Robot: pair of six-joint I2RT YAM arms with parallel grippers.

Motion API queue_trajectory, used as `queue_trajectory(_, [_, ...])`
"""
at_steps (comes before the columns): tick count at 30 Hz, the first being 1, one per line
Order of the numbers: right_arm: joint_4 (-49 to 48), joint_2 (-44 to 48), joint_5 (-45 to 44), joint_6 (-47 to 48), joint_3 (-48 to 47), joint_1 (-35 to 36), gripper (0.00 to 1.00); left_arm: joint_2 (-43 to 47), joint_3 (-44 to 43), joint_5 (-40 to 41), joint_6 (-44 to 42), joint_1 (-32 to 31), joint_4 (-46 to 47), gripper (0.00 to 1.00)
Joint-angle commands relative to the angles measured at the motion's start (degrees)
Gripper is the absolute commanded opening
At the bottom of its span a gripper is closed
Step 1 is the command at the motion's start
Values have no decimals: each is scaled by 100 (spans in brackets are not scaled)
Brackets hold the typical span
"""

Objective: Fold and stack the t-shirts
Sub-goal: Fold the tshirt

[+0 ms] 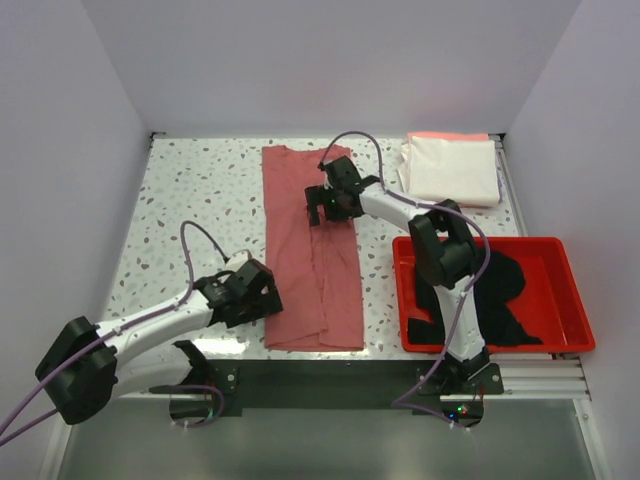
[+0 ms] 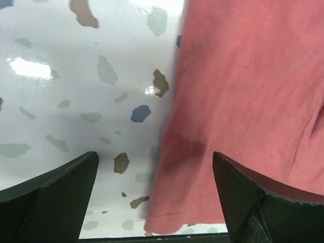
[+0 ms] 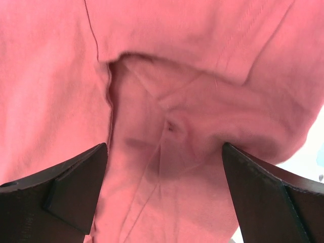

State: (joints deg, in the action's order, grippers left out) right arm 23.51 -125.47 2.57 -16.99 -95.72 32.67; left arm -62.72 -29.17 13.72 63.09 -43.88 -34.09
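The dusty rose-red t-shirt (image 1: 315, 270) lies flat mid-table, folded into a long strip running front to back. My left gripper (image 1: 266, 296) is open at the strip's near-left edge. In the left wrist view that gripper (image 2: 154, 177) straddles the shirt's (image 2: 243, 91) side edge and corner, holding nothing. Over the strip's far half, my right gripper (image 1: 322, 208) is open too. Its wrist view shows it (image 3: 164, 172) just above creased cloth (image 3: 167, 76). A folded cream-white t-shirt (image 1: 452, 170) rests on a peach-pink one (image 1: 440, 135) at the back right. The black t-shirt (image 1: 500, 285) lies crumpled in the tray.
The red plastic tray (image 1: 578, 300) sits at the front right, beside the right arm's base. The speckled table (image 1: 190, 200) is bare to the left of the red strip. White walls close in the back and both sides.
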Motion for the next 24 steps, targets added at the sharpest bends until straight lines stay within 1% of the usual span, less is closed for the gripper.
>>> queue_trajectory(1, [-21,749,182,144,290,12,99,207,-28,-509,-349,28,367,100])
queue_trajectory(4, [-179,1391,270,161,685,12,99,558,200,-773,-376,-94,411,100])
queue_trajectory(6, [-267,1717,227,91,879,29,99,821,350,-958,-306,-226,403,100])
queue_trajectory(7, [-311,2023,174,65,1097,21,99,892,394,-1011,-254,-296,420,100])
queue_trajectory(9, [-390,2298,139,-57,1344,21,99,1007,578,-1108,-43,-603,490,97])
queue_trajectory(10, [-408,2456,139,-102,1598,29,99,990,622,-1108,36,-796,499,92])
queue_trajectory(12, [-522,2869,130,-225,1907,47,99,850,667,-1064,221,-877,351,82])
queue_trajectory(13, [-557,3009,104,-260,2213,82,99,797,658,-1029,273,-886,141,73])
queue_trajectory(14, [-566,3272,60,-313,2364,91,99,753,632,-916,378,-894,43,69])
queue_trajectory(16, [-567,3511,-2,-357,2776,152,99,735,623,-801,476,-921,-159,61])
queue_trajectory(21, [-322,4152,-63,-427,3419,310,99,901,579,-458,669,-921,-432,52])
queue_trajectory(24, [-189,4485,-125,-603,3797,468,99,884,605,-475,652,-912,-450,43])
